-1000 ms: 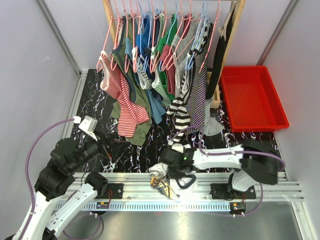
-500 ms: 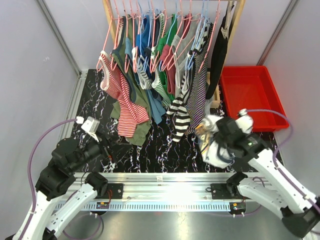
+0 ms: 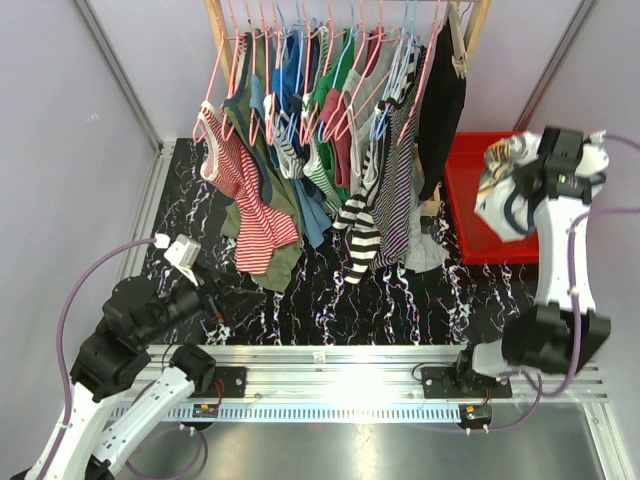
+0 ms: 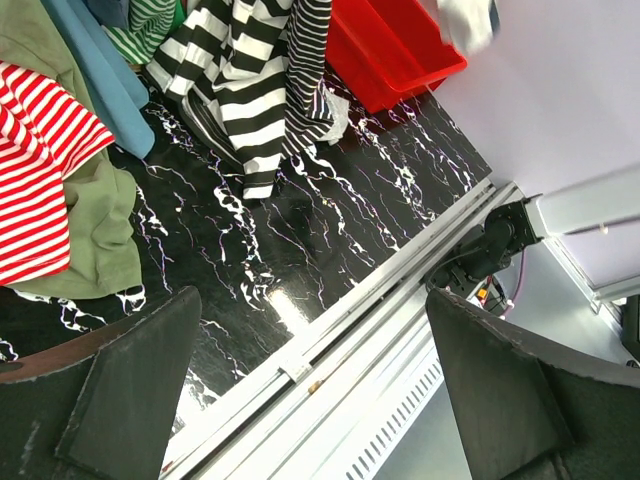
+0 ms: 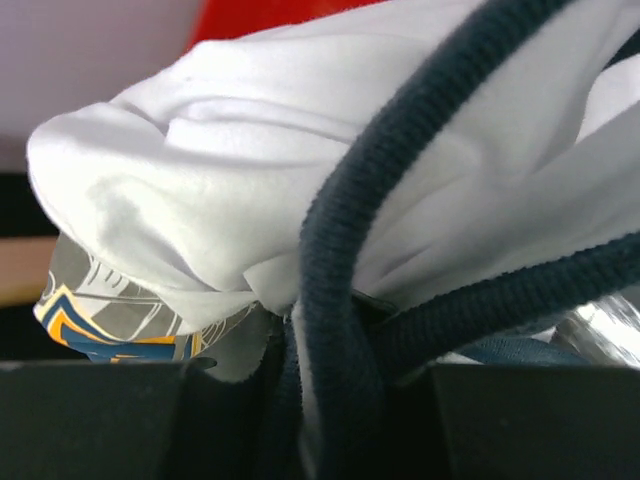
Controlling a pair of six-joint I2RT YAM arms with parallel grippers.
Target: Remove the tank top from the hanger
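My right gripper [image 3: 525, 180] is raised high over the red bin [image 3: 470, 215] and is shut on a white tank top [image 3: 500, 195] with dark navy trim and a printed patch. In the right wrist view the bunched tank top [image 5: 250, 170] fills the frame, its navy trim pinched between the fingers [image 5: 90, 420]. No hanger shows on it. My left gripper [image 4: 310, 400] is open and empty, high at the front left above the table rail. Pink hangers [image 3: 330, 60] hold the other clothes on the rack.
A rack of several hung garments [image 3: 340, 150] fills the back centre: a red striped top [image 3: 240, 190], a black-and-white striped one [image 3: 365, 220], a black one [image 3: 440, 100]. The black marbled table [image 3: 330, 290] lies below. The aluminium rail [image 3: 340, 355] runs along the front. Purple walls stand at both sides.
My right arm swung the tank top from the front centre of the table up and to the right, over the red bin. The left arm stayed still.
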